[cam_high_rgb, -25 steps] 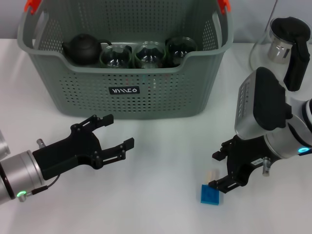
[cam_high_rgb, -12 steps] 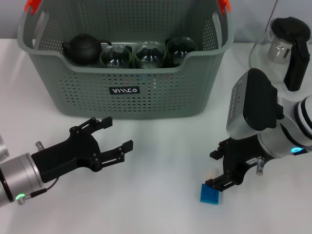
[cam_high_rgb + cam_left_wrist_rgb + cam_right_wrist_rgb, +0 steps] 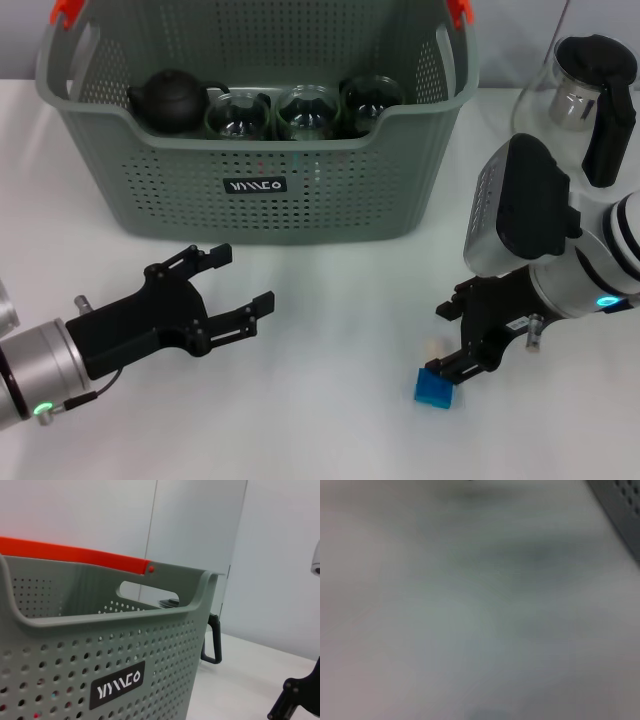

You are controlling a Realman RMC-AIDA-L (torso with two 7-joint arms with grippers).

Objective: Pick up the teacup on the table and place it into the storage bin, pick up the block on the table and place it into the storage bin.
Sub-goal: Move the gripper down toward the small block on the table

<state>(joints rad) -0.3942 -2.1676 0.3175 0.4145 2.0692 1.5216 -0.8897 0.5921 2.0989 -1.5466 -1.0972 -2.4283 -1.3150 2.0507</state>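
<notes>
The blue block lies on the white table near the front right, slightly tilted. My right gripper hangs just above it, open, and its lower finger touches the block's top edge. A small pale piece sits between the fingers' reach. The storage bin stands at the back centre and holds three glass teacups and a black teapot. No teacup shows on the table. My left gripper hovers open in front of the bin's left half, holding nothing.
A glass kettle with a black lid and handle stands at the back right, close behind my right arm. The left wrist view shows the bin's front wall up close. The right wrist view shows blurred table and a bin corner.
My right gripper has shifted slightly left and down onto the blue block, which has tipped and moved a little. The left gripper has barely moved.
</notes>
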